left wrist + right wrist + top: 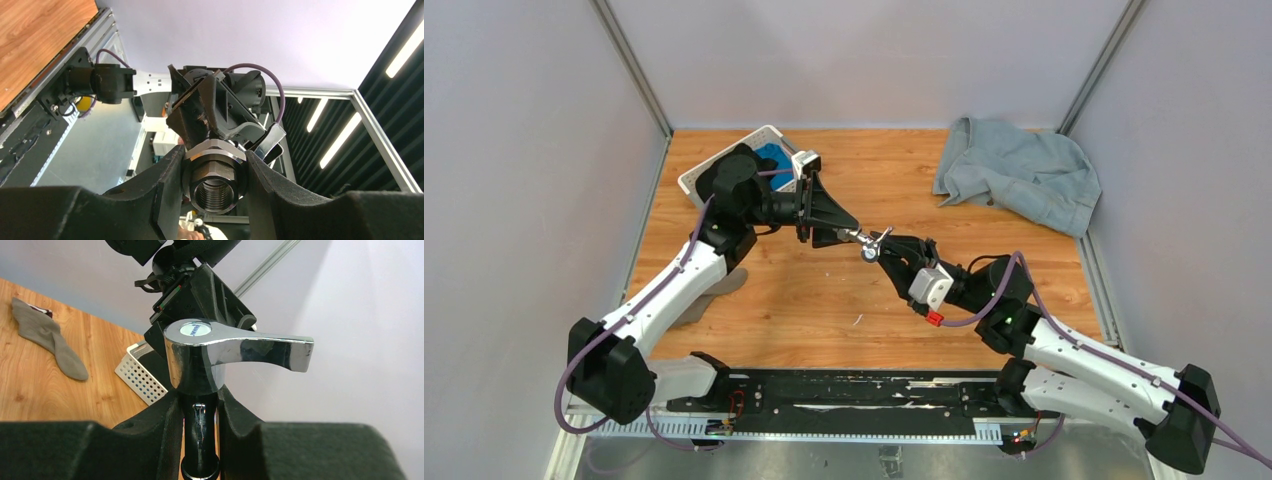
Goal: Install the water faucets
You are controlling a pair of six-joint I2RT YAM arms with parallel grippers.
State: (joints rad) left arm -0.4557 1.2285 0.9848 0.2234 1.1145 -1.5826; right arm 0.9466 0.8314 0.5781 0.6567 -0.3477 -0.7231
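The water faucets hang in mid-air over the middle of the table, held between both arms. My left gripper is shut on the grey threaded fitting, whose open threaded bore faces the left wrist camera. My right gripper is shut on the dark stem of the shiny tap. The tap's chrome handle sticks out to the right in the right wrist view. The fitting's far end meets the tap right at the right fingers. Whether the threads are engaged is hidden.
A white perforated basket with a blue item stands at the back left, behind the left arm. A grey-blue cloth lies crumpled at the back right. A grey sock lies on the wood by the left arm.
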